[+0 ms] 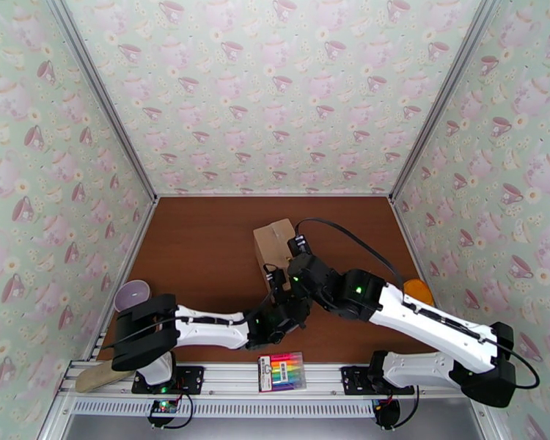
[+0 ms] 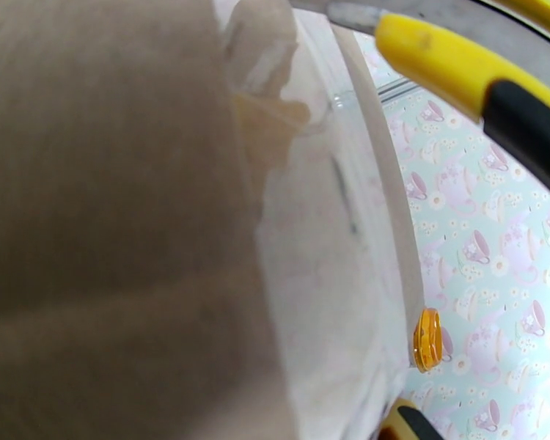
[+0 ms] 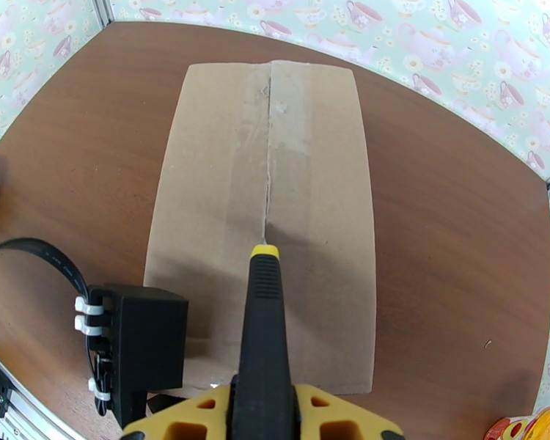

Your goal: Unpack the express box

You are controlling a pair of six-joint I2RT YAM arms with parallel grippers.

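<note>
Marker pack (image 1: 282, 372) lies on the near rail between the two bases. Both arms reach in to mid-table. Left gripper (image 1: 276, 286) sits at the near end of the express box (image 3: 202, 214) with cardboard and pale tape right against its wrist camera; can't tell whether its jaws clamp anything. Right gripper (image 3: 264, 408) has its jaws narrow, clamped on a black-and-yellow knife (image 3: 264, 324) whose tip rests on the box's taped centre seam. Box lies flat mid-table, flaps down. Farther out: purple cup (image 1: 132, 295) at the left wall, orange round object (image 1: 418, 291) at the right.
</note>
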